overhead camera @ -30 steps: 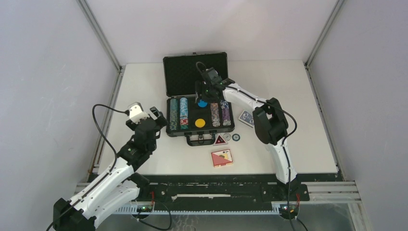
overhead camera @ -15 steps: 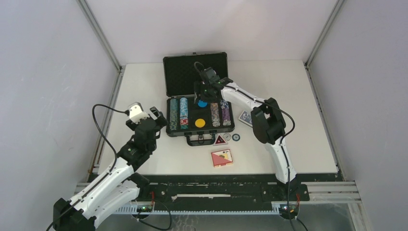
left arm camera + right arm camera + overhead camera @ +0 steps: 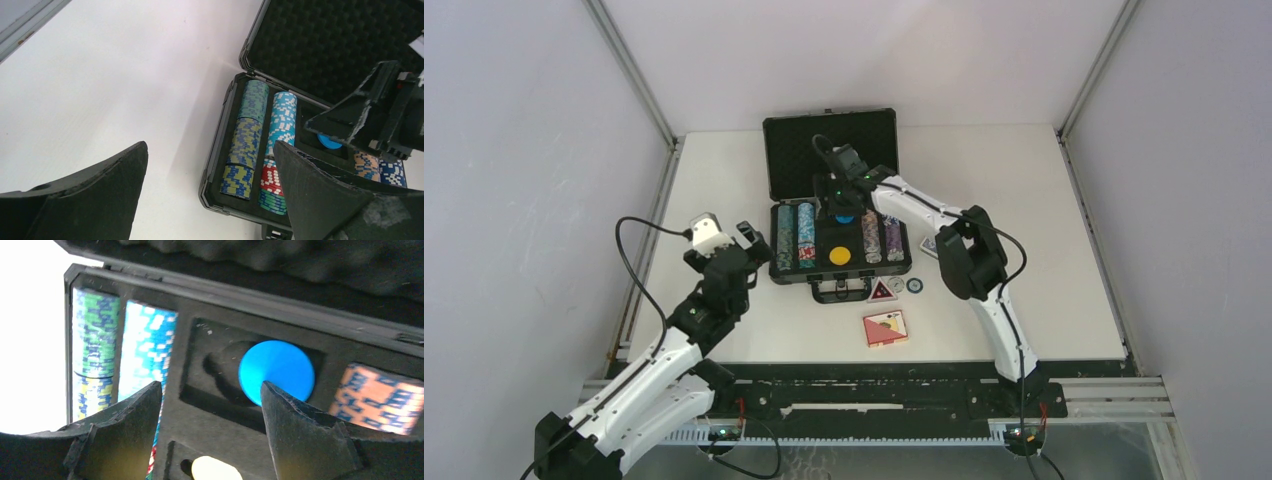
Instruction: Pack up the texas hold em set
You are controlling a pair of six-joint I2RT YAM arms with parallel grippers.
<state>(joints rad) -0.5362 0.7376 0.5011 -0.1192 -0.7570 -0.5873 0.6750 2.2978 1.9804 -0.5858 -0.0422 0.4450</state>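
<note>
The texas hold em set's black briefcase lies open mid-table, lid up, with rows of poker chips in its foam base. A blue round button and a yellow one sit in the middle pockets. My right gripper hovers open over the foam, left of the blue button, holding nothing. Open and empty, my left gripper hangs just left of the case. A red card deck, a triangular button and two small round buttons lie in front of the case.
A blue card deck lies right of the case, partly hidden by my right arm. The case handle points toward me. Metal frame rails and walls bound the white table on both sides.
My right gripper has moved slightly left over the case, staying close to the blue button. The left arm has stayed in place.
</note>
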